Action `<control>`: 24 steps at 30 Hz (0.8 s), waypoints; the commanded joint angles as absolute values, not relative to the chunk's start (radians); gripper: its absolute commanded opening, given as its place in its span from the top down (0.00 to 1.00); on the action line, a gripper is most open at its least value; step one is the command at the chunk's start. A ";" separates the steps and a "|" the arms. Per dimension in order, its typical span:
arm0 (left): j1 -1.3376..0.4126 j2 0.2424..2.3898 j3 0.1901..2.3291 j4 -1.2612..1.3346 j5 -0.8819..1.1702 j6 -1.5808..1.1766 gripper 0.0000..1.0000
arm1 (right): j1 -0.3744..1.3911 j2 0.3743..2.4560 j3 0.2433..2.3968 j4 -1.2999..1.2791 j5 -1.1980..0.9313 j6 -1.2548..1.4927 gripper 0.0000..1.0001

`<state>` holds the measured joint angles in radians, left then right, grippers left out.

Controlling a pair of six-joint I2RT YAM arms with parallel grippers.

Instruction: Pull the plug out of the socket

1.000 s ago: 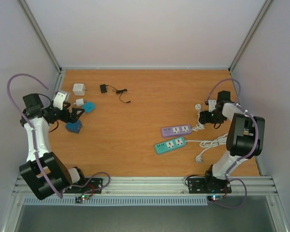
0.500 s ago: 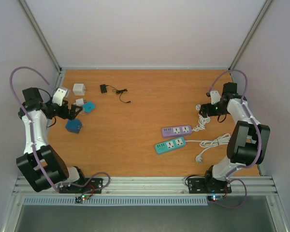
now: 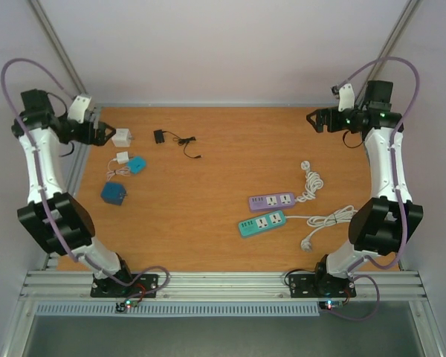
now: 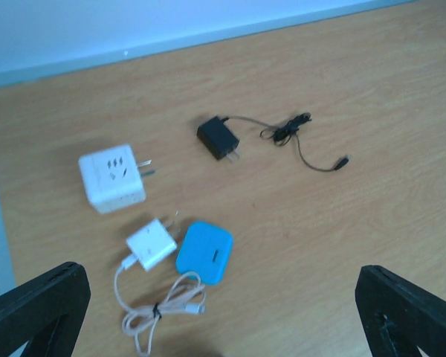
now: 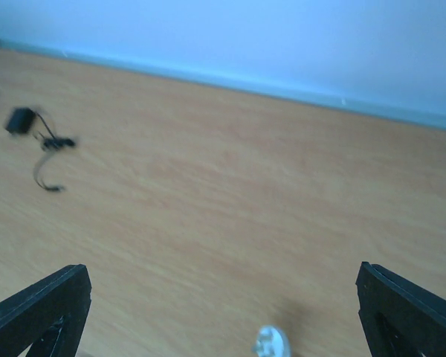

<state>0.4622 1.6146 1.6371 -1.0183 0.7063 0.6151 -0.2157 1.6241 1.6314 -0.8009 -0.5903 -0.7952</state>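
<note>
Plug (image 3: 305,164) lies free near purple power strip (image 3: 271,200), cord coiled: task looks done. Left gripper (image 3: 97,132) and right gripper (image 3: 317,119) both spread wide, empty, raised at far corners, probably clearing the view.

light: bright, even | shadows: faint | blur: both wrist views

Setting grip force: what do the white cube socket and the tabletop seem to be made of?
White cube socket: likely hard plastic with a smooth, matte finish; it is uniformly white and has moulded slots. Tabletop: wood or wood-look laminate, going by the orange-brown grain lines; which one is unclear.
</note>
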 commanded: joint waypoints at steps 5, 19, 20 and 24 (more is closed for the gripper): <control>0.200 1.742 1.852 -1.089 0.565 0.456 0.00 | -0.081 1.596 1.669 -0.737 -0.689 -0.576 0.01; -0.042 1.488 1.349 -0.681 0.375 0.220 0.00 | 0.107 1.397 1.209 -0.493 -0.650 -0.430 0.02; -0.042 1.473 1.311 -0.666 0.358 0.215 0.00 | 0.107 1.389 1.177 -0.488 -0.645 -0.435 0.02; -0.041 1.433 1.222 -0.621 0.311 0.190 0.00 | 0.107 1.365 1.115 -0.473 -0.633 -0.449 0.01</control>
